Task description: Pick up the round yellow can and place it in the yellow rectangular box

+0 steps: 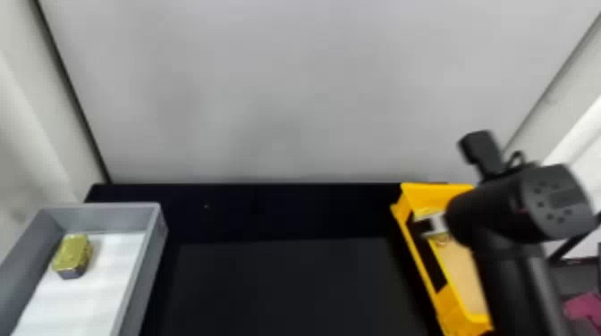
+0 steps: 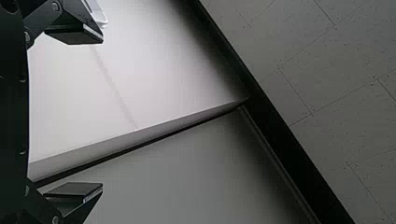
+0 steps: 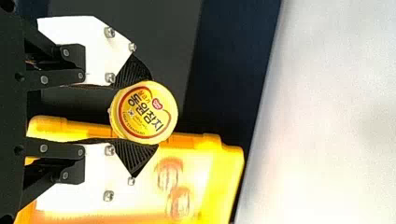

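Frame right: our right gripper (image 3: 147, 114) pinches the can (image 3: 152, 112); released over the yellow box's rim (image 1: 431, 194), it might tumble outside. Left gripper (image 2: 100, 113) wide.

The tray (image 1: 158, 223) lies at the left of the worktop (image 1: 277, 286), with a rectangular tin (image 1: 73, 254) inside, close to the tray's left wall. Well apart from it, at the right, lies the rectangular box (image 1: 431, 191), its length running from near to far. At the box's far part, the round can (image 3: 144, 112) sits between the jaws of the right gripper (image 1: 419, 227). Bare worktop lies between tray and box. Behind the worktop stands an upright panel (image 1: 290, 89).
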